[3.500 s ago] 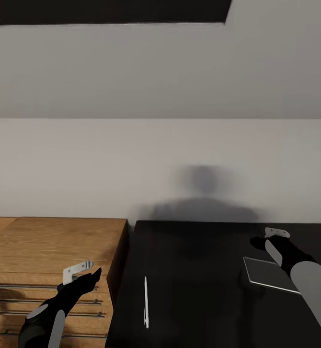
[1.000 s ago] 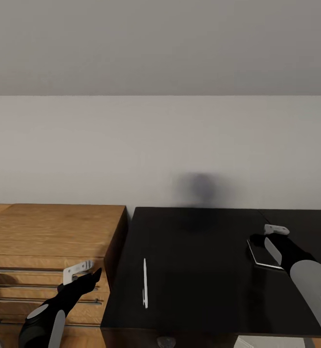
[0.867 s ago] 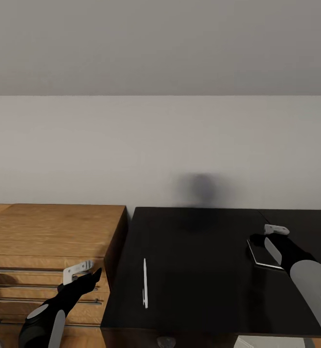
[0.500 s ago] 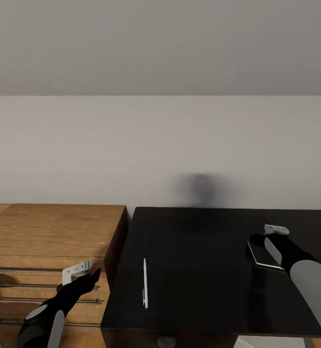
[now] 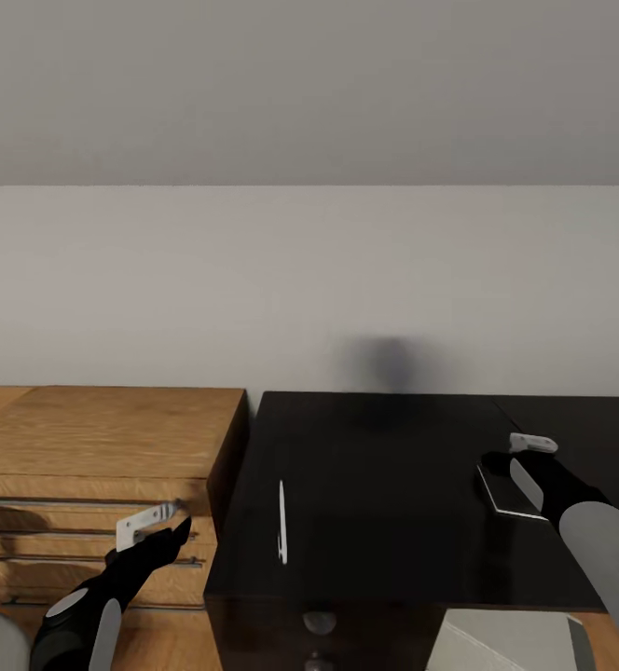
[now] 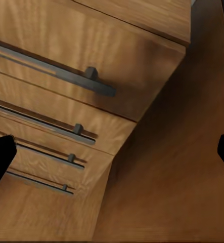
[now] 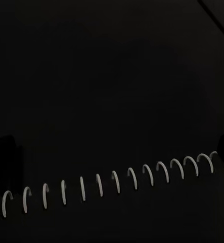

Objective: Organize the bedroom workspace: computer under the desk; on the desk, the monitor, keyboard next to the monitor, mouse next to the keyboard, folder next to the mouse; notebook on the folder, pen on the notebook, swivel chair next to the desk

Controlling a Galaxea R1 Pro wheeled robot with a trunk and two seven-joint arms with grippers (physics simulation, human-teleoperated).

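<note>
Head view: the pen (image 5: 281, 521) lies flat on the desk (image 5: 384, 503) toward its dresser end, apart from the notebook (image 5: 502, 488), which is held farther along the desk. The right gripper (image 5: 531, 445) holds the notebook; the right wrist view shows its spiral binding (image 7: 112, 185) between the dark fingertips, jaws spread wide. The left gripper (image 5: 147, 524) hovers before the dresser (image 5: 95, 438), also wide apart. By my reading the stack is not built: the pen is not on the notebook, and no folder is seen. A plain grey wall (image 5: 309, 280) rises behind the desk.
</note>
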